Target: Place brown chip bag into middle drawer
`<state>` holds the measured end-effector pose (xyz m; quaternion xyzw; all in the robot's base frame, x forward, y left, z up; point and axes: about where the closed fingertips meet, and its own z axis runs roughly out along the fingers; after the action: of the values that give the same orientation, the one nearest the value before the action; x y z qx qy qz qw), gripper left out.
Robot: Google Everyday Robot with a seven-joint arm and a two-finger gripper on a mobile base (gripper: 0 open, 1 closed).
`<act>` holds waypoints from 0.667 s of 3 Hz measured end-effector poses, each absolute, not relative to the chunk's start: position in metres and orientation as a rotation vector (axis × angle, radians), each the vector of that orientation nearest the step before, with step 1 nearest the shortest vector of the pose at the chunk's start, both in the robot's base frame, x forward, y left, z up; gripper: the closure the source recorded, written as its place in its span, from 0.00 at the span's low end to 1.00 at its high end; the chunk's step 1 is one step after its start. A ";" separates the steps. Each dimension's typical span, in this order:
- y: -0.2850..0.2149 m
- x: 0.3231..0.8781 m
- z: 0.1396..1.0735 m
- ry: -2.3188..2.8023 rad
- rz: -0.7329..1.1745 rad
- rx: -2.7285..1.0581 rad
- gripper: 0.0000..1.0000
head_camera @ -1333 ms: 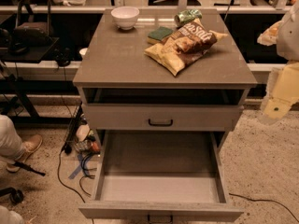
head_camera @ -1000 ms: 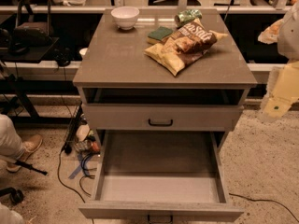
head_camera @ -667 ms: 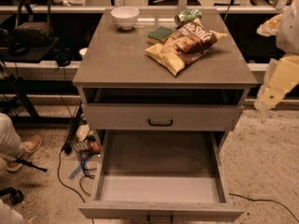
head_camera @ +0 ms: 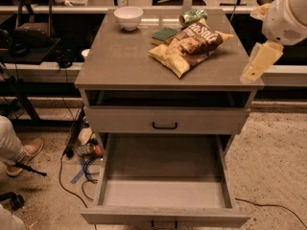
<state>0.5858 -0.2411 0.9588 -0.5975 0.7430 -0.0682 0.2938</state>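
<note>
The brown chip bag (head_camera: 189, 44) lies flat on the grey cabinet top (head_camera: 120, 61), right of centre, with its white lettering facing up. The middle drawer (head_camera: 165, 176) is pulled wide open below, and its flat floor is bare. My gripper (head_camera: 256, 62) hangs from the white arm (head_camera: 288, 13) at the right. It is above the cabinet top's right front corner, a bag's length to the right of the chip bag and not touching it. It holds nothing that I can see.
A white bowl (head_camera: 128, 17) stands at the back of the top. A green-topped sponge (head_camera: 164, 34) and a green can (head_camera: 193, 16) lie behind the bag. The upper drawer is partly open. A person's leg and shoe (head_camera: 19, 150) and cables (head_camera: 81, 176) are on the floor at the left.
My gripper and arm have moved to the left, from beside the cabinet to over its right front corner. The bag and drawer have not moved.
</note>
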 end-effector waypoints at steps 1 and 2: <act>-0.242 0.643 0.949 1.956 -0.243 -1.550 0.00; -0.236 0.698 0.936 1.956 -0.254 -1.527 0.00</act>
<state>0.6976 -0.2356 0.9361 -0.5803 0.7435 -0.0964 0.3180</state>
